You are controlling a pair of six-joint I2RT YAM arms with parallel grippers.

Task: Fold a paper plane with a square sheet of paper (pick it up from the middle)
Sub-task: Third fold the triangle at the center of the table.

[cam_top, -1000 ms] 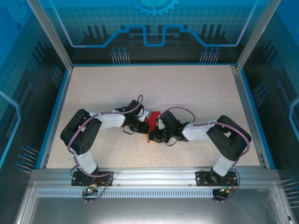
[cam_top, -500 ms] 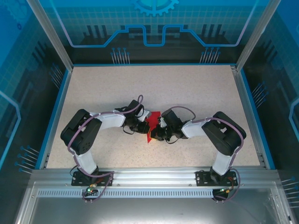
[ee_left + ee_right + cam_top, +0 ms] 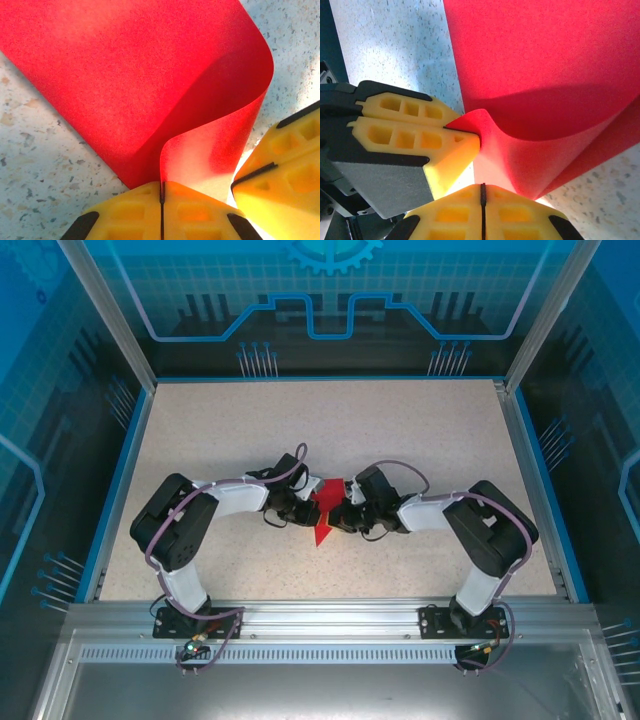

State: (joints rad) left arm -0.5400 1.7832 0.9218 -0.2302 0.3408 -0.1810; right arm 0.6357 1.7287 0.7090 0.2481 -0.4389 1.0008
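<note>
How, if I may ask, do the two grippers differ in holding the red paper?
The left gripper reaches in from the left, the right gripper from the right. The left pinches a pointed corner, the right the curled edge beside it. Both are shut on the red paper, fingertips close together.

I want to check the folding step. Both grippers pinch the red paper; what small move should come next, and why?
Probably carry the pinched edge over and lower it onto the flat part. The left gripper and right gripper are shut close together on the square sheet of paper, which rises in a soft curl with no crease, while the rest lies on the table.
</note>
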